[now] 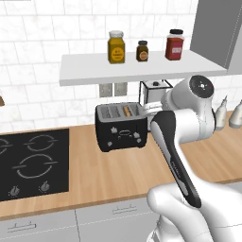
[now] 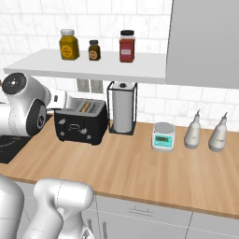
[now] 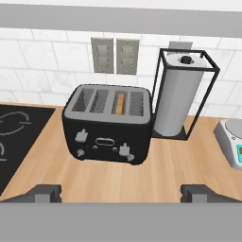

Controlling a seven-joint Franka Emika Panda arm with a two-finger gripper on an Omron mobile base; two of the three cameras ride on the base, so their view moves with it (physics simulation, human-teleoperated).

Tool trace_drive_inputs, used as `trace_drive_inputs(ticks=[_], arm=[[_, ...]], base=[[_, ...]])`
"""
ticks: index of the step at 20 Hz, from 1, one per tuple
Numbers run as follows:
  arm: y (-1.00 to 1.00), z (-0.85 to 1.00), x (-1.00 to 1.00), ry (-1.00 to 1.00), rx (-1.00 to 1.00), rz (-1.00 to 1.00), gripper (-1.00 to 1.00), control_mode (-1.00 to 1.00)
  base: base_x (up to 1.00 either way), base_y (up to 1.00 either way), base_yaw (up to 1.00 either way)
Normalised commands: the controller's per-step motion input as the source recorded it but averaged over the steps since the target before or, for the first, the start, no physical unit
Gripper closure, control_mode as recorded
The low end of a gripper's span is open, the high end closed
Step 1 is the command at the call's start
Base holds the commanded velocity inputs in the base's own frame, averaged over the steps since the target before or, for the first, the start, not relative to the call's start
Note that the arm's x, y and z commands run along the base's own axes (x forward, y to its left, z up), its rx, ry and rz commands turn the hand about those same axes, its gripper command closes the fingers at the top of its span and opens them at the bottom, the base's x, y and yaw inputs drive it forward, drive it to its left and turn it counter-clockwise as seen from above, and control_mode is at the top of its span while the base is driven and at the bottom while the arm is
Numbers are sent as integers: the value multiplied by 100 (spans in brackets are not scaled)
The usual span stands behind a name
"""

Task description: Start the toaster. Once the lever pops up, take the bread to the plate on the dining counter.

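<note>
The black four-slot toaster (image 1: 120, 128) (image 2: 80, 124) (image 3: 108, 132) stands on the wooden counter by the tiled wall. A slice of tan bread (image 3: 121, 103) (image 1: 126, 111) (image 2: 85, 107) sits down in its third slot from the left, only the top edge showing. Two pale levers (image 3: 81, 136) are on the toaster's front. In the hand view my gripper (image 3: 124, 193) is open, hovering in front of and above the toaster, apart from it, with nothing between its fingertips (image 3: 45, 191). The plate and the dining counter are out of view.
A paper-towel roll in a black frame (image 3: 182, 97) (image 2: 122, 112) stands right of the toaster, then a small kitchen scale (image 2: 163, 136) and two pale bottles (image 2: 193, 131). A black cooktop (image 1: 33, 163) lies to the left. A shelf with jars (image 1: 142, 66) hangs above.
</note>
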Motion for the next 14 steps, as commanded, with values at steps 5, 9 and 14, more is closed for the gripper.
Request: trace_drive_inputs(ticks=[5, 9, 14], arm=[[0, 0, 0, 0, 0, 0, -100, -100], [0, 0, 0, 0, 0, 0, -100, -100], [0, 0, 0, 0, 0, 0, -100, -100]], base=[[0, 0, 0], [0, 0, 0], [0, 0, 0]])
